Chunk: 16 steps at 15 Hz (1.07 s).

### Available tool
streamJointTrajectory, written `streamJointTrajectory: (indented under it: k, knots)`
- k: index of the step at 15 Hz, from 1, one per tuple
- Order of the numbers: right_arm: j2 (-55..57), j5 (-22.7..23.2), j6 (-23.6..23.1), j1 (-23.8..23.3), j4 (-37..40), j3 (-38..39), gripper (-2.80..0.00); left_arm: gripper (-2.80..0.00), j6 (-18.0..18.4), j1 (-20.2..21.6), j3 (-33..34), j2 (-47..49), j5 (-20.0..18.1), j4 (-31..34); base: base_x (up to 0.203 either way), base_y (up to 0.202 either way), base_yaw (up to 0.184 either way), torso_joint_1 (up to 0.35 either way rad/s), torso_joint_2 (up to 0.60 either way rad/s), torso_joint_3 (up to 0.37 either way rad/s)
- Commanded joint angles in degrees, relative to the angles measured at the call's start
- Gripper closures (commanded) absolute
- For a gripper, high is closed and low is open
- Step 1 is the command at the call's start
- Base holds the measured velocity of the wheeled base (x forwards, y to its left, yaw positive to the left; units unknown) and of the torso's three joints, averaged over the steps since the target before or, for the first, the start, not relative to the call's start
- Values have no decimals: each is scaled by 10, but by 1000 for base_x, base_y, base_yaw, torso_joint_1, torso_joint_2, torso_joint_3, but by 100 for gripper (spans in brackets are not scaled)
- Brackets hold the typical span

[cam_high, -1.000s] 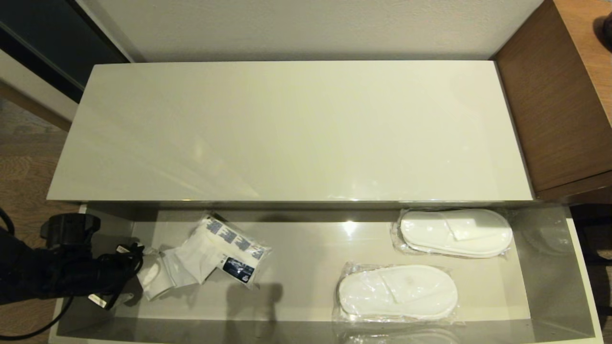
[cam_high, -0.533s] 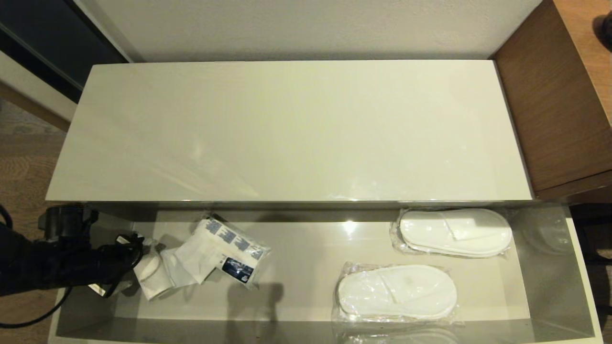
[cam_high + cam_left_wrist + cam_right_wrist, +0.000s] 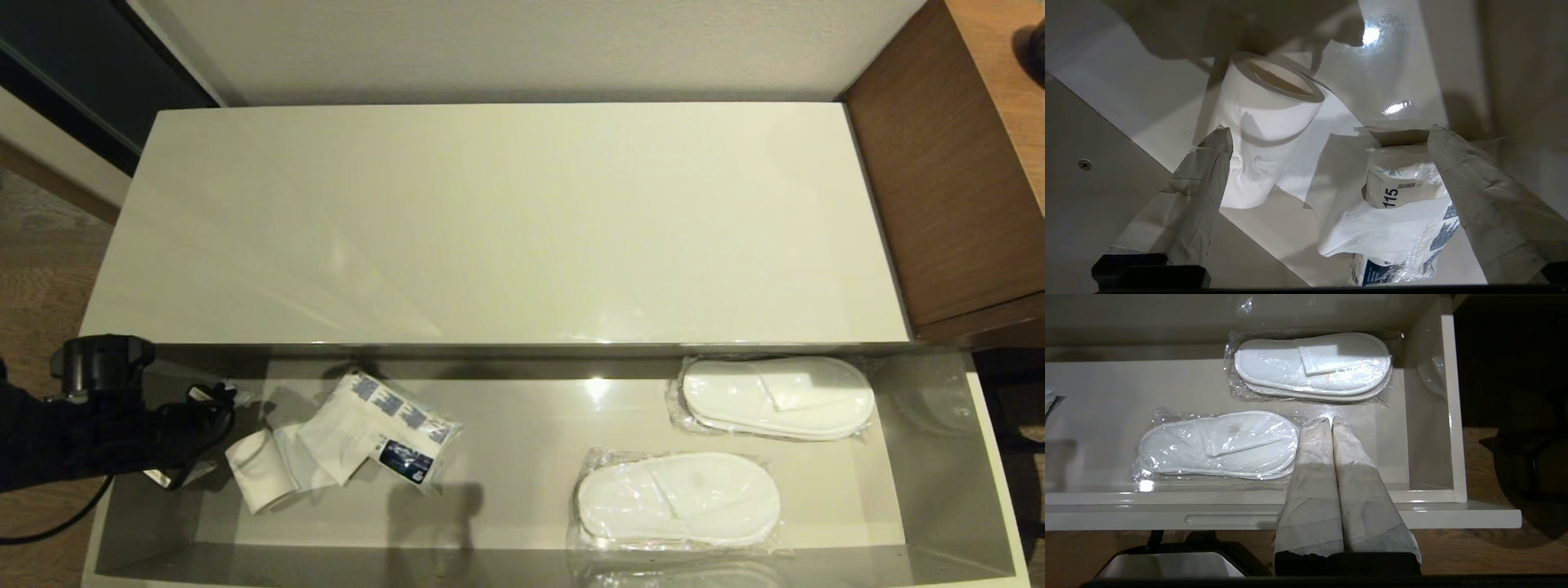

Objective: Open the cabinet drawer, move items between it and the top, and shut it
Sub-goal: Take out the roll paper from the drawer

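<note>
The wide, shallow beige drawer (image 3: 992,457) with grey inner walls is pulled out. At its left end the left hand (image 3: 1327,134) is spread wide, empty, close to the white toilet-paper roll (image 3: 260,471), which lies beside a white packet with blue print (image 3: 384,425). Two white slippers in clear plastic (image 3: 679,498) lie toward the right end. The right hand (image 3: 1331,421) is pressed together in front of the drawer. The glossy cream top (image 3: 506,220) is bare.

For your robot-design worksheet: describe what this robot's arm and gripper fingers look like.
The left arm is black with a round black knob, loose black cables and small tags. Both the left gripper and right gripper have tapered fingers wrapped in worn greyish-white tape on black mounts.
</note>
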Motion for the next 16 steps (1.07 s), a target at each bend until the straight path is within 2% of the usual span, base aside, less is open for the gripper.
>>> streamJointTrajectory:
  k: [1,10,16]
  knots:
    - [0,0,0,0,0,0,0,-280,0,2,-15,10,-2,-1,0,0,0,0,0,0]
    - [1,0,0,0,1,0,0,-280,-3,19,-28,40,-6,-1,0,0,0,0,0,0]
    - [1,0,0,0,0,0,0,-280,-13,20,1,31,-6,0,0,0,0,0,0,0]
